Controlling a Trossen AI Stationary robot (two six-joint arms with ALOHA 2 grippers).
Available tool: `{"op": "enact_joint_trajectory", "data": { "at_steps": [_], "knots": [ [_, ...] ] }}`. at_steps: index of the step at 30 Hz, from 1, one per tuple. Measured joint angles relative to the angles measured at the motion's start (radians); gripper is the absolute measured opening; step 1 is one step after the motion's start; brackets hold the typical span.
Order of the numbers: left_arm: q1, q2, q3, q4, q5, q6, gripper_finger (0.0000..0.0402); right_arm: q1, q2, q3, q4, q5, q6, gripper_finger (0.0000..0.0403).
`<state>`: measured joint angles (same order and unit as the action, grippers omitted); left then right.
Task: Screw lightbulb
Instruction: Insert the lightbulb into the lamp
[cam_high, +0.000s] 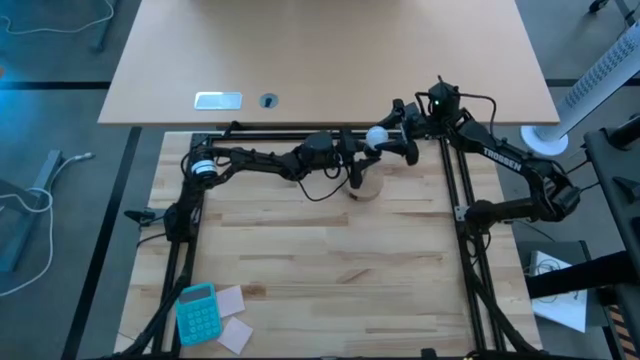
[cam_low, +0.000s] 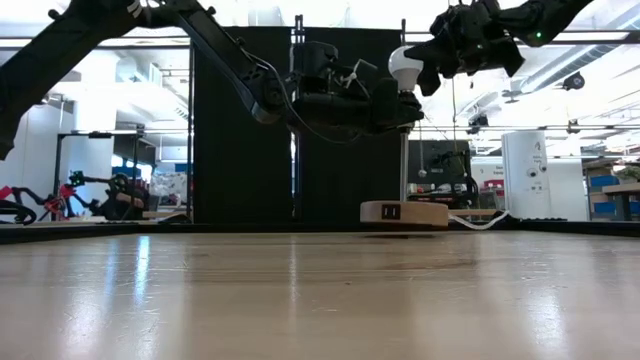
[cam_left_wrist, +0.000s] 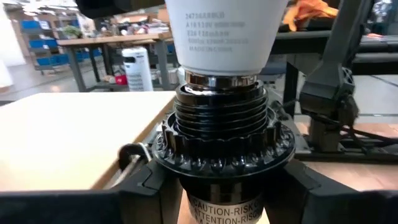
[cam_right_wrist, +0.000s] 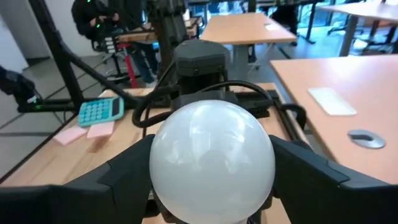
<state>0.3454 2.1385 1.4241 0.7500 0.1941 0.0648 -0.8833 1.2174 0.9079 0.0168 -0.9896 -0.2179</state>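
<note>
The white lightbulb (cam_right_wrist: 211, 162) stands upright with its neck (cam_left_wrist: 221, 37) at the top of a black ribbed socket (cam_left_wrist: 221, 118). The socket tops a thin post (cam_low: 403, 160) rising from a round wooden stand (cam_low: 403, 213) near the table's far edge. My right gripper (cam_right_wrist: 211, 186) is shut on the bulb's globe (cam_high: 376, 136). My left gripper (cam_left_wrist: 221, 199) is shut on the socket just below it, and in the low view (cam_low: 395, 108) it reaches in level. My left gripper pinches the black socket below its ribbed collar (cam_left_wrist: 186, 186), one finger on each side. It comes in level from the table's left. The socket stays upright on the post. My right gripper pinches the bulb's round globe (cam_right_wrist: 155, 168) at its widest part between its two fingers (cam_right_wrist: 118, 180). It comes in about level from the far right. The bulb stands upright, neck down in the socket.
A teal calculator (cam_high: 197, 310) and pink sticky notes (cam_high: 232, 318) lie at the near left corner. A second, lighter table (cam_high: 330, 60) stands beyond the far edge. A white cable (cam_low: 480, 222) runs from the stand's base. Black frame rails (cam_high: 460, 200) border the worktop.
</note>
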Motion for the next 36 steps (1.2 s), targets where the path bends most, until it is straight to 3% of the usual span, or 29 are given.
{"op": "enact_joint_trajectory", "data": {
  "at_steps": [13,23,31,36],
  "knots": [
    [0.0,-0.023,0.007,0.007,-0.106,0.0,0.0159,0.0,-0.002,0.001,0.103,0.084,0.09,0.0279],
    [-0.003,-0.023,0.061,-0.058,-0.283,0.053,0.0159,0.003,-0.002,0.002,0.133,0.267,0.135,0.0276],
    [-0.021,-0.023,0.18,-0.291,-0.402,0.156,0.0159,0.038,-0.003,0.002,0.131,0.417,0.195,0.0276],
    [-0.023,-0.024,0.184,-0.284,-0.437,0.127,0.0159,0.067,-0.016,0.002,0.132,0.512,0.204,0.0277]
  ]
}}
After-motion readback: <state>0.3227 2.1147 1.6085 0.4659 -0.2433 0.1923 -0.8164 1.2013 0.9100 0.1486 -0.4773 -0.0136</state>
